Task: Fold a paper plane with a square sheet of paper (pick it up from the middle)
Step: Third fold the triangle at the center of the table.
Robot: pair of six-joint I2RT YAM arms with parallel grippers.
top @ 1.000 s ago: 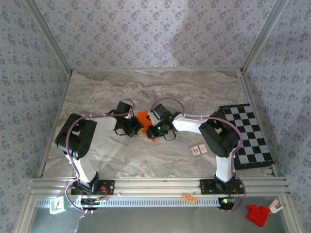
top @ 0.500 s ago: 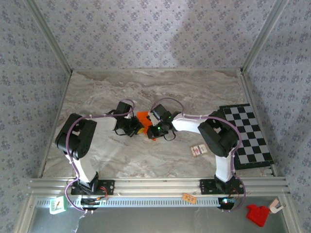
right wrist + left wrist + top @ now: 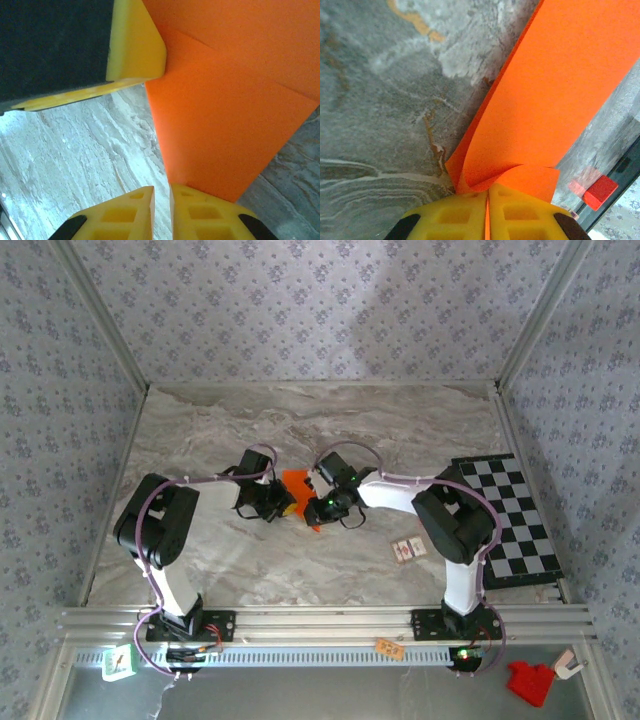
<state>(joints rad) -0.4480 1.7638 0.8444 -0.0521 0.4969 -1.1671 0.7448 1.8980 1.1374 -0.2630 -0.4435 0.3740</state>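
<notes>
Pinching one square sheet of paper (image 3: 560,100), left hand (image 3: 488,192) clamps tight, right hand (image 3: 161,194) is part open.

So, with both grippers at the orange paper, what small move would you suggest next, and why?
Probably lower the orange paper flat onto the table to set the fold. The left gripper is shut on it where it curls up loosely, and the right gripper is part open beside a corner. One crease shows, but the paper does not appear to lie flat.

Creased orange paper (image 3: 225,115) in left gripper
</notes>
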